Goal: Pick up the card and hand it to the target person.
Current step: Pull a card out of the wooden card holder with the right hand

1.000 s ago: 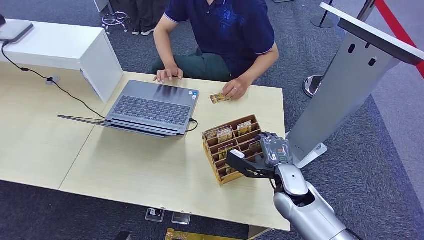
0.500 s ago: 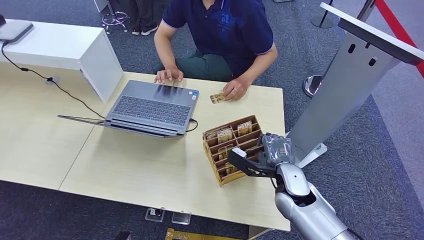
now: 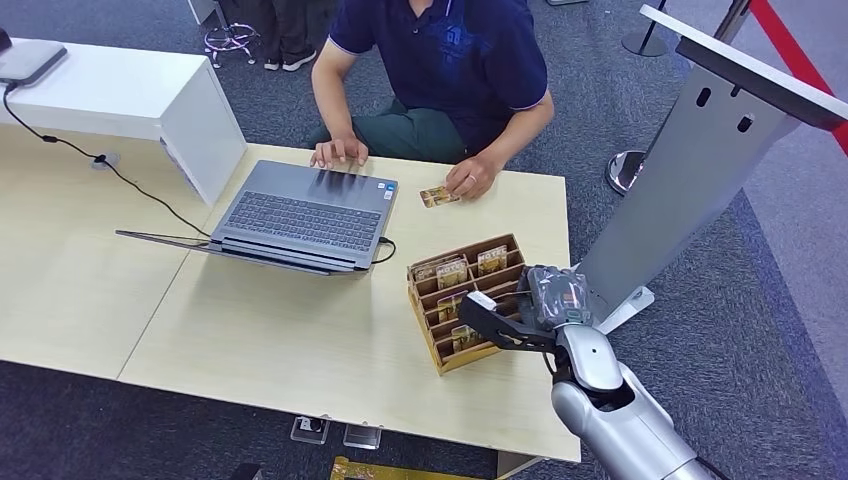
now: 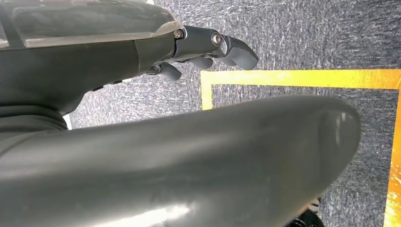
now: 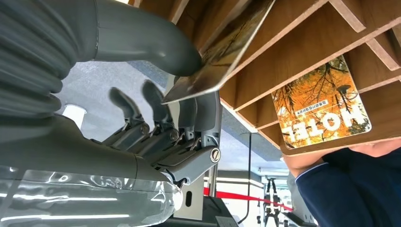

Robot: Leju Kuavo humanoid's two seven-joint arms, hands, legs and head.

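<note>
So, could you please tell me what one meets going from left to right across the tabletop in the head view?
White box → cable → laptop → loose card under the person's hand → wooden card rack → right robot hand → grey stand, on the floor beyond the table edge.

I take the open grey laptop (image 3: pixel 305 215) on the pale wooden table (image 3: pixel 280 330) as my landmark. A black cable (image 3: pixel 120 178) runs away from its far left side toward a white box-shaped desk unit (image 3: pixel 125 95). Well off to the laptop's right, on the grey carpet (image 3: pixel 760 330), I see a slanted grey and white stand (image 3: pixel 690 170), with a red barrier strip (image 3: pixel 800 60) beyond it.
</note>
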